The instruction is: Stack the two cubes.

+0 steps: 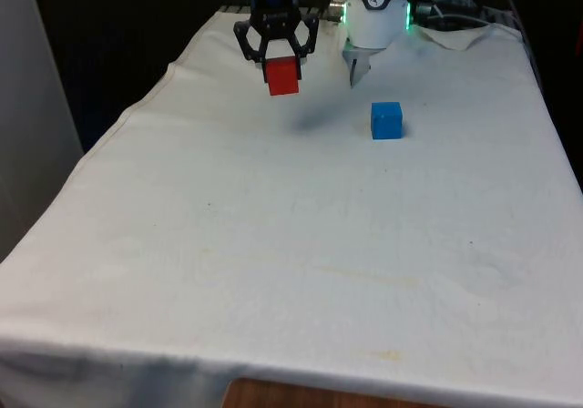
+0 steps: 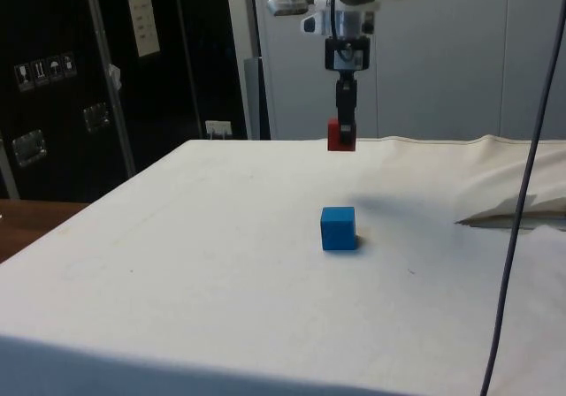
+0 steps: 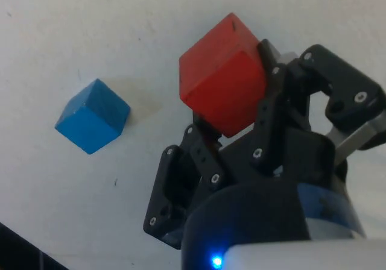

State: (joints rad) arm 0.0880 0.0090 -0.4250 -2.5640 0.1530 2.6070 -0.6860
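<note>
The tool (image 1: pixel 278 60) pinches the red cube (image 1: pixel 283 76) between its two fingers and holds it in the air above the tabletop (image 1: pixel 301 235), casting a faint shadow on the white cloth. The blue cube (image 1: pixel 386 120) sits on the cloth, apart from the tool, towards the front view's right. The red cube appears slightly tilted in the grip in the wrist view.

Your red cube (image 1: pixel 283 76) hung above the tabletop (image 1: pixel 291 244); blue cube (image 1: pixel 386 120) sat flat, well apart.
</note>
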